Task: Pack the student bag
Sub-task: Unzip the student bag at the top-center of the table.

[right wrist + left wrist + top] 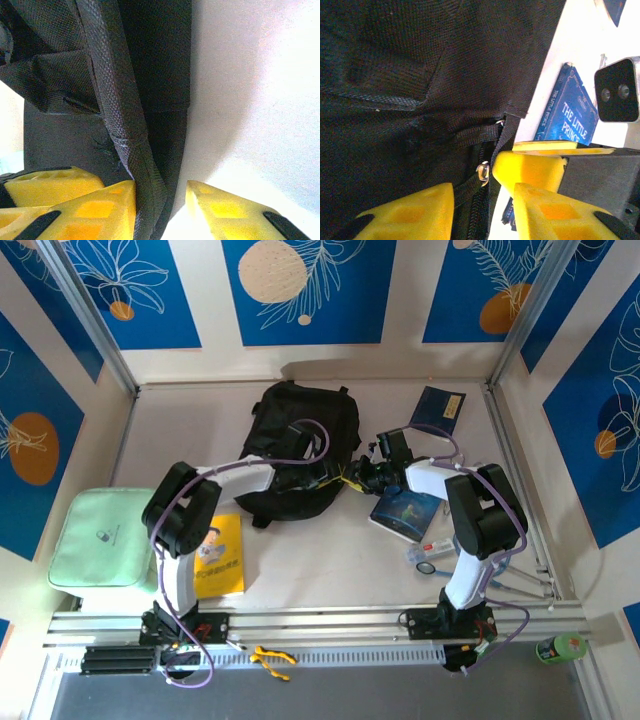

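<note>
**Bag.** The bag (300,430) lies on the counter (330,560), at the middle of its far half. Both arms reach in to its near right corner.

**Left gripper.** The left gripper (482,195) is part-open. Its two yellow fingers (410,212) stand either side of the bag's zip edge, just below the metal zip pull (482,171). A narrow gap shows beside one finger, so the fabric does not appear to be clamped. The view is too close to be sure.

**Right gripper.** The right gripper (160,185) is also part-open. A stitched black edge of the bag runs down between its fingers. The edge lies against one finger, and bare counter shows between it and the other finger. In the left wrist view, one right-gripper finger sits just beside the zip pull.

**Other items.**
- A blue book (405,510) lies on the counter to the right of the bag, under the right arm.
- A dark notebook (438,405) lies further back on the right.
- A yellow book (222,555) lies near the left arm's base.
- A green pad (100,540) lies just beside the yellow book, at the counter's left edge.
</note>
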